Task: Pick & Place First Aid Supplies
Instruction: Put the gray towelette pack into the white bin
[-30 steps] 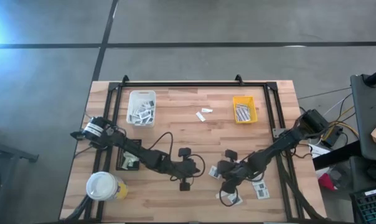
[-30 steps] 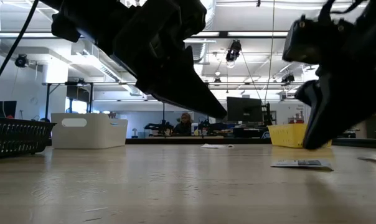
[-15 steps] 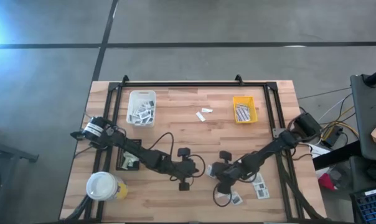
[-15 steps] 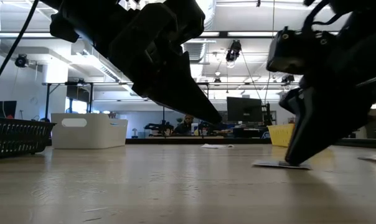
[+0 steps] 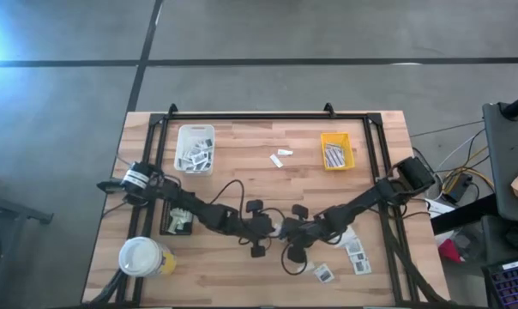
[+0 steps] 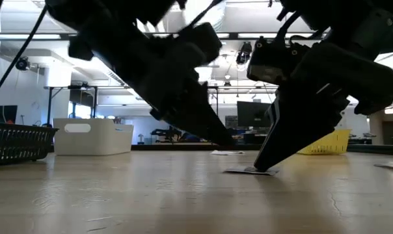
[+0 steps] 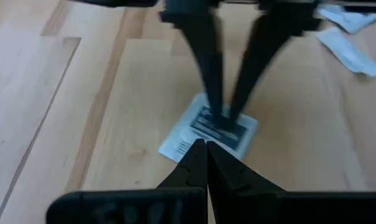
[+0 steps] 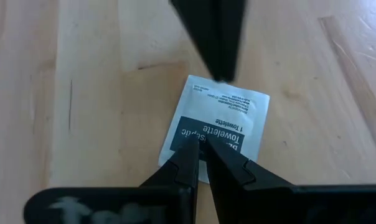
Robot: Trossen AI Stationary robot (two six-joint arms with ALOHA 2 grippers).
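Observation:
A flat white towelette packet (image 8: pixel 214 129) with a dark printed patch lies flat on the wooden table, near the middle of its front half (image 5: pixel 280 229). My right gripper (image 8: pixel 201 157) stands over it from the table's right, fingers all but shut, tips on the dark patch. My left gripper (image 7: pixel 205 148) is shut and comes in from the table's left. Its tip stands at the packet's opposite edge (image 8: pixel 220 82). In the low view the packet (image 6: pixel 247 171) lies under the right fingers (image 6: pixel 265 162). My right gripper presses its nearly shut fingertips (image 7: pixel 224 118) down on the packet's dark printed patch (image 8: pixel 208 138), slanting down from the table's right. The packet stays flat on the table. My left gripper's shut tip is at the packet's white edge (image 7: pixel 187 147); whether it touches, I cannot tell.
A white tray (image 5: pixel 195 148) of packets stands at the far left, a yellow tray (image 5: pixel 336 151) at the far right, a black tray (image 5: pixel 177 222) and a yellow cup (image 5: pixel 143 256) at the near left. Loose packets (image 5: pixel 323 273) (image 5: pixel 357 256) lie near right, small pieces (image 5: pixel 280 156) farther back.
My right gripper has gone toward the table's left with its tips down on the packet, which has slid flat along the table toward my left gripper. My left gripper has dipped a little toward the packet.

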